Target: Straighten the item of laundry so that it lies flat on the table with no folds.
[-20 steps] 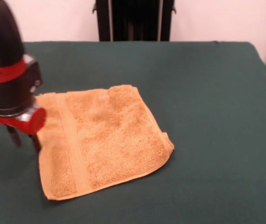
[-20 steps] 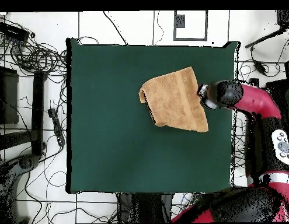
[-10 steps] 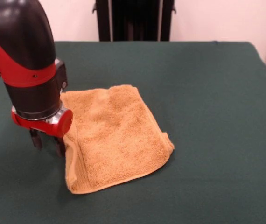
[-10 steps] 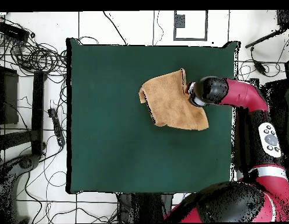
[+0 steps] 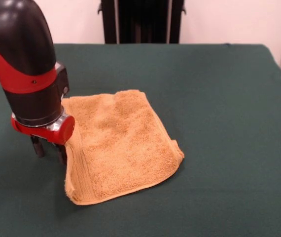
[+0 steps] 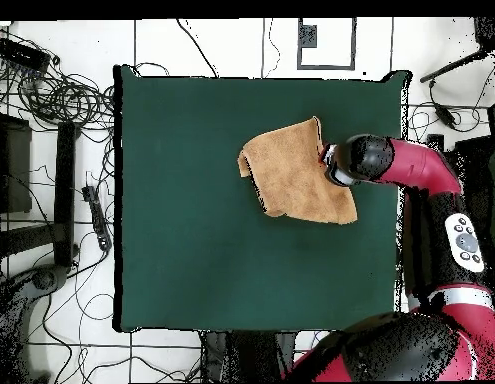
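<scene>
The orange-tan towel (image 5: pixel 123 145) lies on the green table (image 5: pixel 219 98), left of centre in the front view. It looks doubled over, with layered edges at its right corner. Its left edge stands up in a ridge against my gripper (image 5: pixel 49 150). The two fingers stand apart with green cloth showing between them, so the gripper is open. The right finger (image 5: pixel 61 154) touches the raised towel edge. In the overhead view the towel (image 6: pixel 291 175) sits near the table's (image 6: pixel 191 250) right side, with the gripper (image 6: pixel 326 160) at its right edge.
A dark frame (image 5: pixel 141 20) stands behind the table's far edge. In the overhead view, cables and stands (image 6: pixel 51 120) lie on the floor left of the table. The red arm (image 6: pixel 421 170) reaches in from the right.
The arm swung in toward the towel and pushed its edge up into a ridge, narrowing the towel. In the last half second it eased back slightly and the edge followed.
</scene>
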